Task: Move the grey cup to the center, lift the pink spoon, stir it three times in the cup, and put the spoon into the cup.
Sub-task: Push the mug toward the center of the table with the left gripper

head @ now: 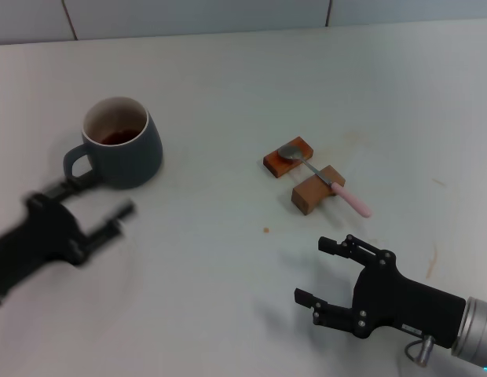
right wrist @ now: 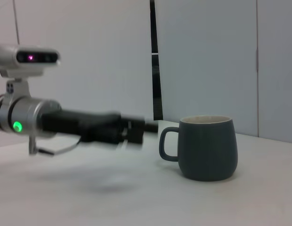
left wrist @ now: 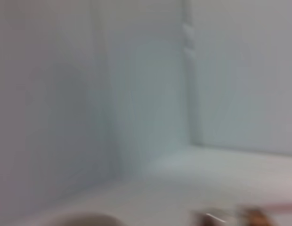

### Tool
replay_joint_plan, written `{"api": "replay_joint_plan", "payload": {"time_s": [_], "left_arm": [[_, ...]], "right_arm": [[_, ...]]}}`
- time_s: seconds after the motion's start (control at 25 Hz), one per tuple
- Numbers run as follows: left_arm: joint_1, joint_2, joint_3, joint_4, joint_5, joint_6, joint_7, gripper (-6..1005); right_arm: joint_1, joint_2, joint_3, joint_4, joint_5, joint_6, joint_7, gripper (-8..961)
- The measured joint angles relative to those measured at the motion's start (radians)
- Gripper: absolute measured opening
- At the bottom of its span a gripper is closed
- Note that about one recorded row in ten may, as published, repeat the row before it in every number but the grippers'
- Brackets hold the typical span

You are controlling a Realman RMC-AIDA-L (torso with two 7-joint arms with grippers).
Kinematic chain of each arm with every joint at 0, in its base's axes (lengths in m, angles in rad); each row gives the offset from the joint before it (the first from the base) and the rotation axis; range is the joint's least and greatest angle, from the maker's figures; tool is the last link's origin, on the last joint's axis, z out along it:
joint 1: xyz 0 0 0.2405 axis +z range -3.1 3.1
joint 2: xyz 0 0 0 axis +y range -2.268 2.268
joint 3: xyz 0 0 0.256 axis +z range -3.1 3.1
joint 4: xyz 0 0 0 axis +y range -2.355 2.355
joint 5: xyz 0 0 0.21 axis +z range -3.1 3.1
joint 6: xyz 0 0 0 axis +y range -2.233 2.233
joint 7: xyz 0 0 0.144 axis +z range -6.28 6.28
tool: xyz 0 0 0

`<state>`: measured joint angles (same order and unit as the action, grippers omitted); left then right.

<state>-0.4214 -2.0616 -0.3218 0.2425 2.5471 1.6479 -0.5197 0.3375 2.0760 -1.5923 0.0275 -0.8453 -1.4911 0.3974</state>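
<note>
So the grey cup (head: 123, 143) sits in the upper left of the head view on the white surface (head: 228, 275), upright, loop handle pointing toward the lower left, with a bit of dark liquid visible inside the cream interior. The left claw (head: 102, 210) is just below that handle, near it but not touching as far as I can tell, and its fingers are spread apart. It's pretty smeared in the frame, so the finer details are hard to read.

Over at center right, the pink spoon (head: 326, 180) lies across two brown wooden blocks (head: 306, 176): the metal bowl rests on the upper-left block, the neck crosses the lower-right one, and the pink handle sticks out past it toward the lower right.

The right claw (head: 328, 270) hangs in the lower right of the head view, below the spoon and apart from it, fingers spread wide and holding nothing.

From the right wrist view you get the cup (right wrist: 207, 147) side-on at center right, with the left arm (right wrist: 80, 125) reaching in from the left toward its handle.
</note>
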Motion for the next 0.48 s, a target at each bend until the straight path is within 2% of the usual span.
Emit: {"api": "replay_joint_plan", "payload": {"time_s": [0.12,0.2,0.36,0.44,0.48], "left_arm": [[0.015,0.006,-0.084,0.039,-0.177,0.038,0.075,768],[0.010,0.008,-0.085,0.050,-0.217,0.038,0.114,686],[-0.034,0.011,-0.081,0.081,-0.323,-0.012,0.348,521],[-0.047,0.011,-0.080,0.083,-0.332,-0.031,0.398,384],[-0.098,0.009,-0.075,0.083,-0.338,-0.122,0.563,315]], "right_arm": [[0.000,0.000,0.000,-0.001,0.000,0.000,-0.001,829],[-0.001,0.000,0.000,-0.001,0.000,0.000,-0.003,829],[-0.004,0.001,0.000,-0.002,0.000,-0.004,-0.007,829],[-0.004,0.001,-0.001,-0.002,0.000,-0.009,-0.007,830],[-0.004,0.001,-0.002,-0.001,0.000,-0.012,-0.007,830]]}}
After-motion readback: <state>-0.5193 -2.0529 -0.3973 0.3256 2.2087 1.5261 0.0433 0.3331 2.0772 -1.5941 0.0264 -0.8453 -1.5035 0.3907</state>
